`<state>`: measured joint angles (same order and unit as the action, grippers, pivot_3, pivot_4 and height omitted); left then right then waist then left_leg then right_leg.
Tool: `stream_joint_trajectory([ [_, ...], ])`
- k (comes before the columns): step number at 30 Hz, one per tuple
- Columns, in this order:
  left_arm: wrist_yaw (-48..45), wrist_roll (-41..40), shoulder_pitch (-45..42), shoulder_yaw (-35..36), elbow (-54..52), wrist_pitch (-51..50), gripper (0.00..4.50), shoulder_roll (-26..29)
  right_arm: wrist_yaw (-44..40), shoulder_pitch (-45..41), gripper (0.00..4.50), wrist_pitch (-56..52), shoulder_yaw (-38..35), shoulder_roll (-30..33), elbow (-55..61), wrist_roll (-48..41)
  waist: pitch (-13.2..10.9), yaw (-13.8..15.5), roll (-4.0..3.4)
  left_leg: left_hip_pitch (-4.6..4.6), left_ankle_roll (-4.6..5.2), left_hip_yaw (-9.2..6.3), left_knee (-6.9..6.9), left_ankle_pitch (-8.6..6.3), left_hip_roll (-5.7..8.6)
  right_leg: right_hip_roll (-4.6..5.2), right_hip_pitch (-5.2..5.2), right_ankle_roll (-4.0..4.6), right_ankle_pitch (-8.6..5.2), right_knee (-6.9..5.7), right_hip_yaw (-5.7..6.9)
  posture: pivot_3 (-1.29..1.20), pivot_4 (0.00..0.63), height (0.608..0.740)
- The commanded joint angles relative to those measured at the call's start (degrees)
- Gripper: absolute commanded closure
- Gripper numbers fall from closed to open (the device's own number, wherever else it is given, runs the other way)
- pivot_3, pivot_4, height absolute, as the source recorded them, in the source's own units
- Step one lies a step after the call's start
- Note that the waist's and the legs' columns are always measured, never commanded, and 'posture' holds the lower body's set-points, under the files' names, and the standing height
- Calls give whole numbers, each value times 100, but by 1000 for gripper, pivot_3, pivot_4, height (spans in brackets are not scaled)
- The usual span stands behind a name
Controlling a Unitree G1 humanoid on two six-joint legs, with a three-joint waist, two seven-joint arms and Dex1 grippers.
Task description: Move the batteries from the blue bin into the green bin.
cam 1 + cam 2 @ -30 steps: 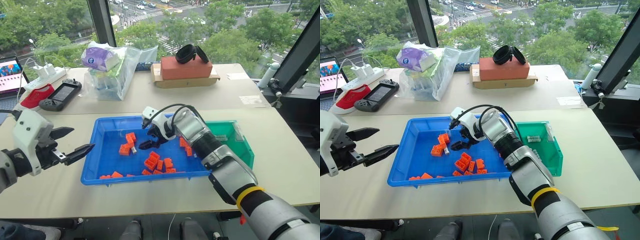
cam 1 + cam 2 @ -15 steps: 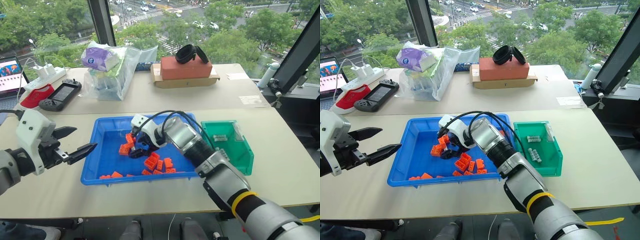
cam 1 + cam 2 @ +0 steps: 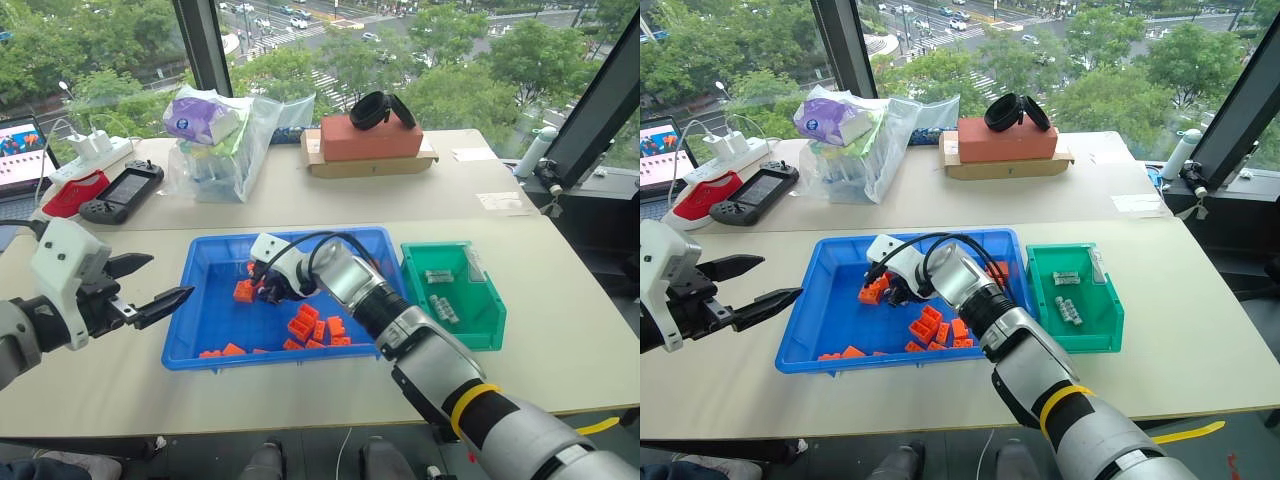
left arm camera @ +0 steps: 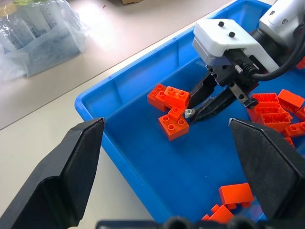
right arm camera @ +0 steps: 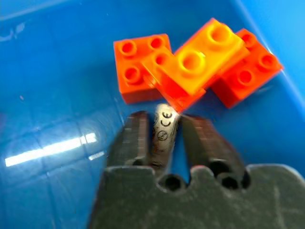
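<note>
My left gripper (image 3: 160, 299) hangs over the bare surface (image 3: 120, 380) just left of the blue bin (image 3: 215, 345), its jaws spread wide with nothing between them. In the left wrist view its two fingers (image 4: 66, 176) frame orange blocks inside the bin, and their bases are cut off by the lower edge.

Inside the blue bin, toward its left-centre, my right gripper (image 3: 268, 290) reaches down among the orange blocks (image 3: 243, 291). Its jaws are closed on a battery (image 5: 164, 131), a silvery cylinder with small printed marks, lying lengthwise between the two fingers (image 5: 136, 136). Only the battery's upper half shows; the rest is hidden by the gripper's body. From the head views the battery is too small to make out behind my wrist. A cluster of three orange blocks sits just past the battery's tip, touching or nearly so; I cannot tell which.

To the right, the green bin (image 3: 488, 325) stands beside the blue bin, with several batteries (image 3: 436, 277) lying on its floor; their exact count is hard to read
</note>
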<state>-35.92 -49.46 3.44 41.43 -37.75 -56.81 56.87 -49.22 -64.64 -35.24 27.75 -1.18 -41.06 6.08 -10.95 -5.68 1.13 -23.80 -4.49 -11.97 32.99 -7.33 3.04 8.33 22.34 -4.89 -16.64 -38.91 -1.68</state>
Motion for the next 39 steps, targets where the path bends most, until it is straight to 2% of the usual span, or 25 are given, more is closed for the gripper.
stream_joint_trajectory([
  [1,-34,91,-48,-24,6,164,0,47,-339,130,4237,-219,111,296,385,88,0,0,0,0,0,1,0,0,0,0,0,0,0,0,-1,0,150,740],
  [5,-61,107,-135,-167,77,248,0,46,-636,83,4237,-513,-9,732,1074,-30,0,15,0,-1,0,2,0,0,0,0,0,0,0,1,-2,0,150,740],
  [9,-260,117,-281,-458,243,407,0,93,-1636,104,4238,-1331,-375,1823,3184,-679,-3,42,-1,-24,0,2,2,0,1,1,16,-2,-1,7,-1,0,150,740],
  [12,-326,133,-501,-659,445,503,0,106,-1912,140,4238,-1593,-866,2624,3967,-1047,-2,36,1,-42,0,3,3,0,1,1,32,0,0,8,-1,0,150,740],
  [17,-370,83,-1006,-1101,710,539,0,53,-2162,317,4238,-1477,-1526,3886,4212,-1348,-2,63,3,-40,1,9,3,0,0,2,26,-16,-10,15,-1,0,150,740],
  [21,-543,246,-1494,-1650,1000,690,0,85,-2302,800,4238,-1255,-1630,5014,3957,-1197,-3,155,5,-41,1,14,6,-1,0,3,22,-23,-13,22,-1,0,150,740],
  [24,-718,433,-1680,-1935,1150,835,0,150,-2180,1061,4238,-1447,-1646,5294,3829,-1225,-3,151,6,-43,5,31,6,-3,0,6,21,-19,-11,35,-10,0,150,740],
  [29,-570,427,-2306,-2120,1305,923,0,-104,-1837,1491,4238,-1962,-1587,5253,3881,-1284,-5,103,9,-41,10,71,8,-5,-8,6,32,-17,-9,27,-37,0,150,740],
  [32,-587,558,-2372,-2145,1339,975,0,-89,-1485,1606,4238,-1971,-1516,5255,3719,-1074,-5,118,9,-44,10,88,15,-6,-9,8,26,-18,-9,33,-38,0,150,740],
  [33,-594,599,-2364,-2145,1344,992,0,-76,-1452,1646,3228,-1906,-1485,5313,3696,-1026,-6,120,9,-44,11,96,16,-6,-9,10,27,-18,-9,33,-42,0,150,740],
  [36,-607,678,-2353,-2122,1355,1018,0,-70,-1449,1653,2361,-1878,-1550,5387,3686,-1096,-6,144,9,-46,11,102,17,-6,-11,10,28,-18,-9,34,-43,0,150,740],
  [39,-585,737,-2352,-2105,1343,1017,0,-101,-1444,1557,1205,-1818,-1662,5485,3621,-1135,-6,161,9,-47,11,103,18,-6,-12,11,28,-19,-9,36,-43,0,150,740],
])
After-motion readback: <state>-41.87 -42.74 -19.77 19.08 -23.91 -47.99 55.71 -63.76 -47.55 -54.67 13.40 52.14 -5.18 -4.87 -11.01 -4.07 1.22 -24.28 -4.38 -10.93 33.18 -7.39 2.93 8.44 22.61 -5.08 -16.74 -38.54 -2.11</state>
